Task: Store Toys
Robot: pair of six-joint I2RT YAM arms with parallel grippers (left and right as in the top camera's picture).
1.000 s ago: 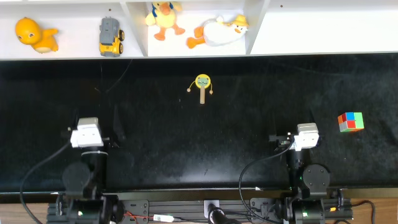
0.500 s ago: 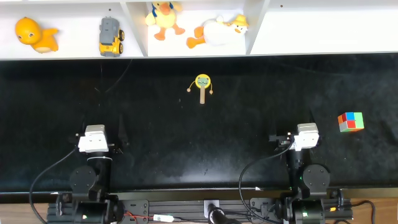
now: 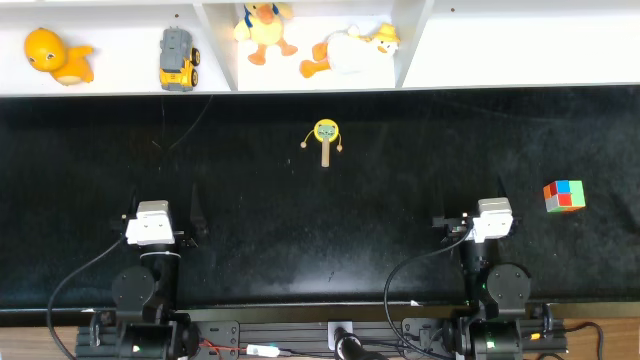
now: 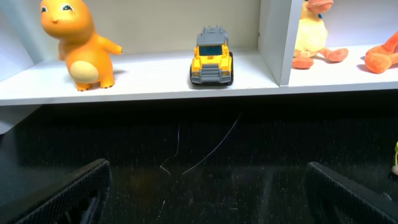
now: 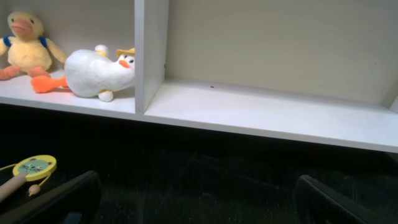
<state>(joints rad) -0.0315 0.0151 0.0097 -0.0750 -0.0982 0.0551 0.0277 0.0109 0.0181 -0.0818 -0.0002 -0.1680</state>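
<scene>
Both arms are parked low by their bases, nothing held. Left gripper (image 4: pixel 208 198) jaws are spread wide; right gripper (image 5: pixel 199 200) jaws are likewise apart, which suits an approach. Four toys are seated on the shelf (image 3: pixel 500 50): orange figure (image 3: pixel 58 54) and yellow truck (image 3: pixel 178 58) in the left bay, yellow duck (image 3: pixel 264 30) and white duck (image 3: pixel 350 50) in the middle bay. Two are left on the black mat (image 3: pixel 300 230): hand drum (image 3: pixel 325 138) mid-table, near the shelf; colour cube (image 3: pixel 563 195) at far right. The cube is judged a right-arm pick.
</scene>
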